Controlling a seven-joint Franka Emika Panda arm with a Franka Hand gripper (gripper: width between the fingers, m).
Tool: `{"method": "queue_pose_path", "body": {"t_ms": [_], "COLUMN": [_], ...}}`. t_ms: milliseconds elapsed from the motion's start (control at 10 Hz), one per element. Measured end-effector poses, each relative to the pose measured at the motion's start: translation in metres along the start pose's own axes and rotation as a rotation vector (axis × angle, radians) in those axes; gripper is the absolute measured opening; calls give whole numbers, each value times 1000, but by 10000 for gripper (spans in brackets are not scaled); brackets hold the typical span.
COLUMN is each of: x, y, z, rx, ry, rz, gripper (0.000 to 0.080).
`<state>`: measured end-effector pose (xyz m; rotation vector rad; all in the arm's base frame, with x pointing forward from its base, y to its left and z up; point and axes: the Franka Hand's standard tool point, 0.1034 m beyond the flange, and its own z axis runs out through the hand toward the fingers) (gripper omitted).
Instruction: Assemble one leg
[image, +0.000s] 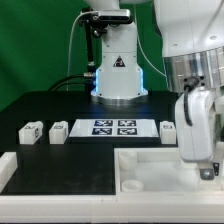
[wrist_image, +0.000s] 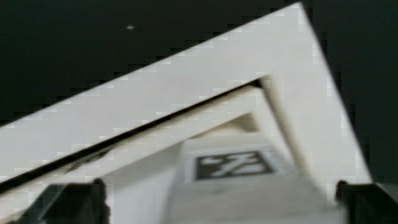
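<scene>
The jaws stand apart with a tagged white leg between them; the gripper (wrist_image: 210, 205) hangs over a corner of the tray (wrist_image: 160, 110). In the exterior view the gripper (image: 205, 170) is low at that view's right, above the tray (image: 160, 170). One leg (image: 167, 129) lies just beside it on the table (image: 50, 105); more legs (image: 30, 132) lie well apart. Centre the jaws over the leg, square to its sides, before descending and clamping.
</scene>
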<state>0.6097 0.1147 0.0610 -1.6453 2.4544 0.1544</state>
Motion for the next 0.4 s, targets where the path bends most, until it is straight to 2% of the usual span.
{"method": "queue_pose_path", "body": {"t_ms": [200,400], "x": [-1,0], "y": [19,22], "z": [-21,-21], "rx": [-2,-13], "ry": [-11,-9], "rz": [-7,-7], "gripper": [644,649]}}
